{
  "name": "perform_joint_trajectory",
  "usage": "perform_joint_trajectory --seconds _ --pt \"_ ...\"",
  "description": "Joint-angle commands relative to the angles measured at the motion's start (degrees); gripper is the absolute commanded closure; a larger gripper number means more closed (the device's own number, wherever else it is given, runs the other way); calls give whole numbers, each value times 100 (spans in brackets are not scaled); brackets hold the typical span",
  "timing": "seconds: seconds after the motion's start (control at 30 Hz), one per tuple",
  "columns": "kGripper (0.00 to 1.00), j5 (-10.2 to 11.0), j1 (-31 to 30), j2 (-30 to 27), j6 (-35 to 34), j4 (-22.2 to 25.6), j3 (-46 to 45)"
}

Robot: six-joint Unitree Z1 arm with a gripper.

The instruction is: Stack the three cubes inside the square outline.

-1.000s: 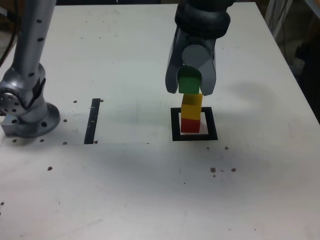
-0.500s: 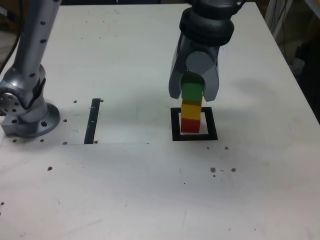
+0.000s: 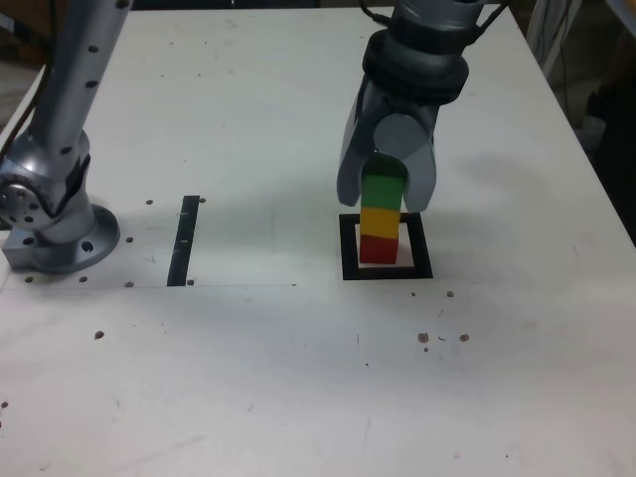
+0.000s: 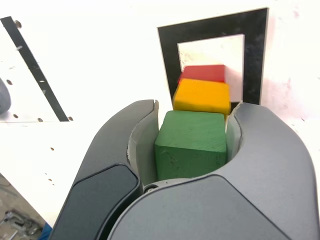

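In the exterior view the red cube (image 3: 377, 248) stands on the white centre of the square outline (image 3: 388, 271). The yellow cube (image 3: 381, 220) rests on it. On top sits the green cube (image 3: 383, 191), with my gripper (image 3: 386, 201) coming down over it from above and shut on its two sides. The wrist view looks down the stack: the green cube (image 4: 192, 142) fills the gap between the grey fingers of the gripper (image 4: 195, 107). Beyond it show the yellow cube (image 4: 202, 96), the red cube (image 4: 202, 72) and the square outline (image 4: 212, 25). The stack stands upright.
The arm's grey base (image 3: 55, 224) stands at the exterior view's left. A thin black strip (image 3: 185, 238) lies between the base and the outline, also in the wrist view (image 4: 32, 70). Small dark specks (image 3: 442, 338) dot the white table near the front.
The gripper has come down with the green cube, which hung tilted above the yellow cube and now sits squarely on it. The yellow cube has stayed as it was.
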State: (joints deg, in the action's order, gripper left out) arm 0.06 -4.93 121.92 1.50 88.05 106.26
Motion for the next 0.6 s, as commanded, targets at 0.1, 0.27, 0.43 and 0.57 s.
perform_joint_trajectory --seconds 0.1,0.27,0.43,0.57 --pt "41 -10 35 17 26 29 -61" --pt "21 -8 36 9 54 18 -31" --pt "7 -16 38 -23 61 16 -22" --pt "1 -19 39 -175 40 50 -50"
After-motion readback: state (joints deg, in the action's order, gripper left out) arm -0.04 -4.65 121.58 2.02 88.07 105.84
